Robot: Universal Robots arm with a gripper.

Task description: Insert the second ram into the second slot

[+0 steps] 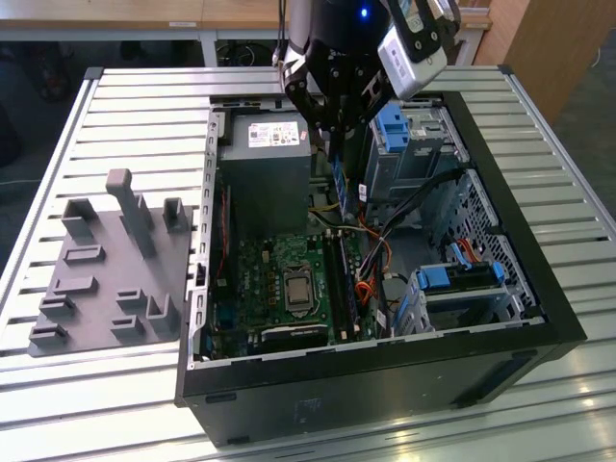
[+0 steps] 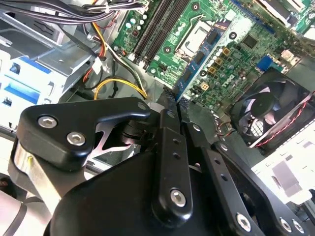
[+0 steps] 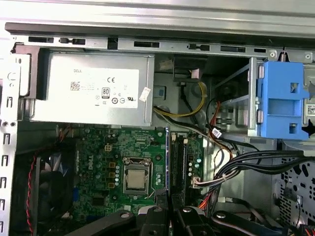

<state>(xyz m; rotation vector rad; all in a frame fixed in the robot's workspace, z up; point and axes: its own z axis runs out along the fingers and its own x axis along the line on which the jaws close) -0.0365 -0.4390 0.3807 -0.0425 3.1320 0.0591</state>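
Observation:
My gripper (image 1: pixel 337 144) hangs over the back half of the open computer case (image 1: pixel 539 318), shut on the second ram (image 1: pixel 339 178), a thin blue stick pointing down toward the motherboard (image 1: pixel 255 279). In the first wrist view I see the ram edge-on (image 2: pixel 197 64) (image 3: pixel 168 157), in the second its flat face, running out from between the black fingers (image 2: pixel 170 147) (image 3: pixel 157 216). The long black memory slots (image 1: pixel 345 284) (image 3: pixel 180 162) (image 2: pixel 157 24) lie on the board below, and the stick is still above them, not touching. In the first wrist view its edge runs just beside the slots.
A grey power supply (image 1: pixel 265 164) (image 3: pixel 93 88) and blue drive brackets (image 1: pixel 395 120) (image 3: pixel 283 98) flank the gripper. Loose cables (image 3: pixel 246 162) run beside the slots. The processor socket (image 3: pixel 135 179) and a fan (image 2: pixel 268 110) sit nearby. A grey parts fixture (image 1: pixel 106 269) lies outside the case.

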